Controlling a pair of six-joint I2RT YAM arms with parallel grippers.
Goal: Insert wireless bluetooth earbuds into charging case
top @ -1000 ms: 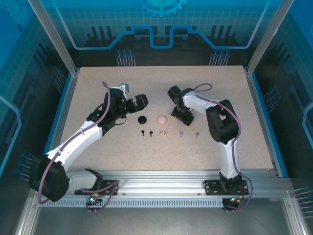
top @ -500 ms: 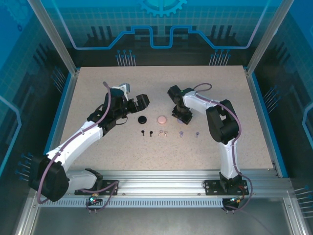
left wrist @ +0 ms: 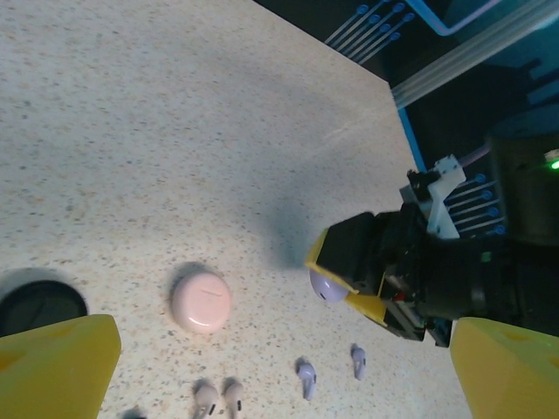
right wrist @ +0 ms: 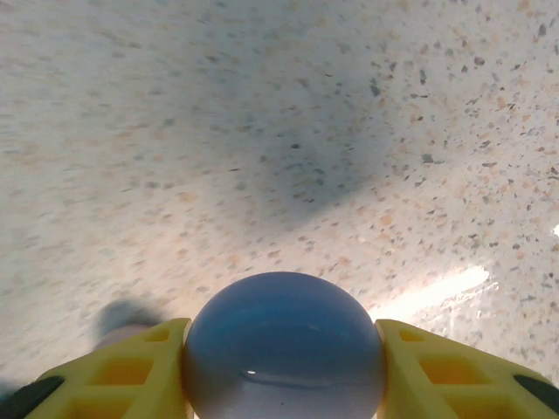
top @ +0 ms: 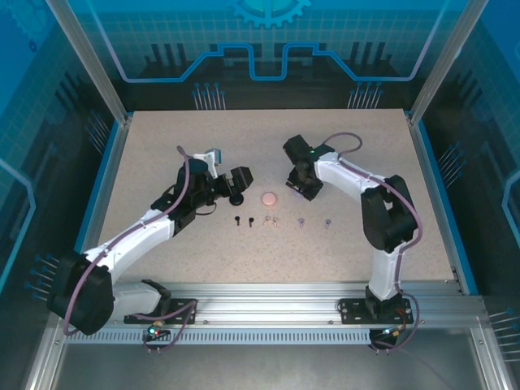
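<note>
The right pincer point(top: 301, 188) was closed around the round lilac case point(right wrist: 284, 345). The lilac earbuds point(left wrist: 306, 377) lay on the bench point(top: 162, 146) just nearer the arm bases. The left pincer point(top: 236, 182) was wide open, held nothing, and was farther from them.

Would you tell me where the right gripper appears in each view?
Top: right gripper at centre, right of the pink case.
Left wrist: centre right, shut on the lilac case.
Right wrist: bottom edge, flanking that case.
Shared by both wrist views: the lilac case.
</note>
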